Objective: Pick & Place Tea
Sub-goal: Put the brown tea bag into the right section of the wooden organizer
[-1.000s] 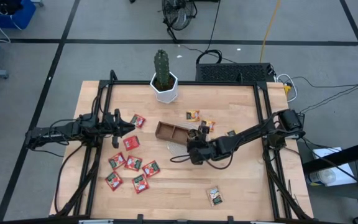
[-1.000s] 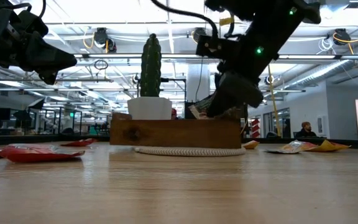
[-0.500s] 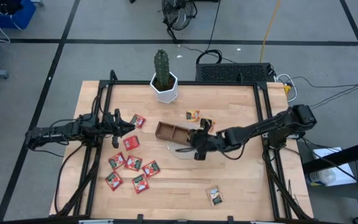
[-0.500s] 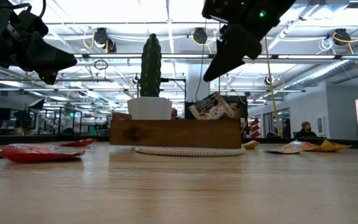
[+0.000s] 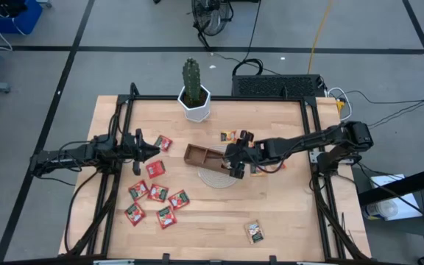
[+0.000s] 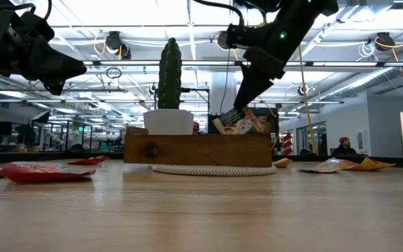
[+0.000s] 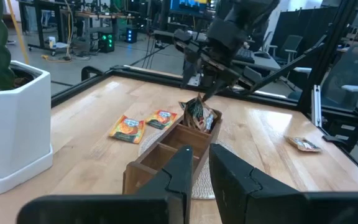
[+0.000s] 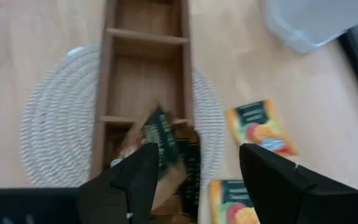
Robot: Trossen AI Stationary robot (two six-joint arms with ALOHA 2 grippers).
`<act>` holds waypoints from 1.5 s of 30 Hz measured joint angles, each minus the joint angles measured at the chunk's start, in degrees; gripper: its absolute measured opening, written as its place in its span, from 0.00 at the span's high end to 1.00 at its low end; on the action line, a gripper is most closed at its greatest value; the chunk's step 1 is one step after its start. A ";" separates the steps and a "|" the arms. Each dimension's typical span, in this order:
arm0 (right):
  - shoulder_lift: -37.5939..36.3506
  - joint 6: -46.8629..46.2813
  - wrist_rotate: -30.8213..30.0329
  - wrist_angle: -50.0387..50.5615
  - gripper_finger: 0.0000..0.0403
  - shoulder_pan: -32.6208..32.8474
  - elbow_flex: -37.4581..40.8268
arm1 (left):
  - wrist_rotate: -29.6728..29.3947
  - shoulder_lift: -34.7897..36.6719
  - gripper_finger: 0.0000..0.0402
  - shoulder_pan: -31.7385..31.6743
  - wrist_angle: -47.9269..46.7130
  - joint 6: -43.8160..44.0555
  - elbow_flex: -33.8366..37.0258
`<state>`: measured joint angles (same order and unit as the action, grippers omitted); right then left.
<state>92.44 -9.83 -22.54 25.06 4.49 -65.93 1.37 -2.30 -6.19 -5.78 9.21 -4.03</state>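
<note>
The brown wooden tray (image 5: pixel 203 155) lies on a round woven mat (image 5: pixel 216 180) mid-table. Some tea sachets (image 6: pixel 238 122) lean upright in the tray's right end compartment (image 8: pixel 160 146). My right gripper (image 8: pixel 194 155) hangs open just above them, slanting down, with nothing between its fingers (image 6: pixel 243 98). Several red sachets (image 5: pixel 157 193) lie flat on the table's left half. Orange ones (image 8: pixel 260 127) lie beside the tray and a grey-white one (image 5: pixel 254 232) near the front edge. My left gripper (image 5: pixel 152 149) waits level at the left, fingers close together on nothing.
A cactus in a white pot (image 5: pixel 194 99) stands at the far edge behind the tray. Black frame rails (image 5: pixel 311 140) run along the table's left and right sides. Bare wood lies between the tray and the near edge.
My right gripper has let go of a sachet in the tray's right end compartment, risen clear of the tray and swung toward the table's far edge. The sachet stays leaning in the compartment with the others.
</note>
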 joint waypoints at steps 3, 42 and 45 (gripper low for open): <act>0.00 -1.18 4.52 -0.03 0.52 -0.43 0.00 | 0.00 -0.01 0.86 0.00 0.00 0.00 0.00; 0.04 -10.09 -18.74 -11.21 1.00 11.60 12.36 | 0.00 0.01 0.86 0.01 0.00 0.00 0.00; 0.04 -11.13 -19.53 -12.19 1.00 11.81 13.29 | 0.00 0.01 0.86 0.00 0.00 0.00 0.00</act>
<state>92.49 -20.97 -42.06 12.87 16.29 -52.64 1.37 -2.28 -6.19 -5.78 9.21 -4.03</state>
